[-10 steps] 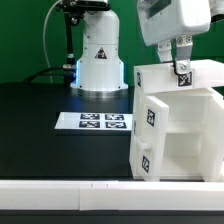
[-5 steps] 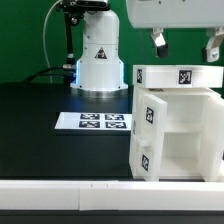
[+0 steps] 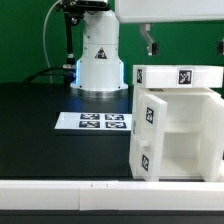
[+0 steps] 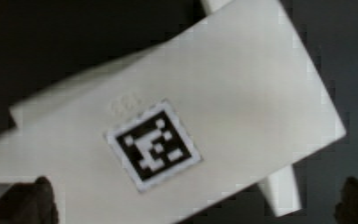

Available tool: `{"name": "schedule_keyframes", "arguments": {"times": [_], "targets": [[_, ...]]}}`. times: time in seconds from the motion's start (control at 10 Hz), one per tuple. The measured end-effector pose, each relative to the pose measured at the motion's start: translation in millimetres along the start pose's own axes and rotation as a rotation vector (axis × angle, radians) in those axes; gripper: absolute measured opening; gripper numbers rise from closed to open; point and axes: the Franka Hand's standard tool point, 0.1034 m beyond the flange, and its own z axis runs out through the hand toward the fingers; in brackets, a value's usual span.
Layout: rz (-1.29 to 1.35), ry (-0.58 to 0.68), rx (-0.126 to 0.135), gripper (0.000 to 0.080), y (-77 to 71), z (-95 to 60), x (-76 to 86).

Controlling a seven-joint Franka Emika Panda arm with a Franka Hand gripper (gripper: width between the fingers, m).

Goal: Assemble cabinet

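The white cabinet (image 3: 175, 135) stands at the exterior view's right, its open shelved side facing forward and square tags on its faces. Its flat top panel (image 3: 178, 74) lies across the box and carries a tag (image 4: 153, 143); in the wrist view that panel (image 4: 211, 100) fills most of the picture. My gripper (image 3: 186, 47) hangs a little above the top panel, open wide, with one dark finger (image 3: 150, 42) showing and the other at the picture's right edge. In the wrist view my gripper (image 4: 188, 205) has a dark fingertip (image 4: 19, 200) on each side of the panel, touching nothing.
The marker board (image 3: 93, 122) lies flat on the black table at the cabinet's left. The white robot base (image 3: 98, 60) stands behind it with cables to its left. A white rail (image 3: 60, 190) runs along the front edge.
The gripper was down on the tagged top panel a second ago. It has opened, let go and risen straight up. The panel stays on the cabinet.
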Motion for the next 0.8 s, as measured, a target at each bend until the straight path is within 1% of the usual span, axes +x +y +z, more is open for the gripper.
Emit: {"name": "schedule_keyframes", "arguments": {"times": [0.1, 0.2, 0.3, 0.5, 0.6, 0.7, 0.8], "targets": [[-0.146, 0.013, -0.022, 0.0796, -4.1, 0.0, -0.5], [-0.118, 0.09, 0.006, 0.0796, -5.0, -3.4, 1.5], [-0.213, 0.088, -0.004, 0.0796, -0.2, -2.3, -3.7], [-0.357, 0.087, -0.01, 0.0796, -0.7, -0.6, -2.7], [-0.566, 0.08, -0.041, 0.0796, -1.0, 2.9, -3.4], [-0.75, 0.065, -0.061, 0.0796, -3.0, 9.6, -5.0], [-0.89, 0.038, -0.066, 0.0796, -5.0, 13.8, -7.0]]}}
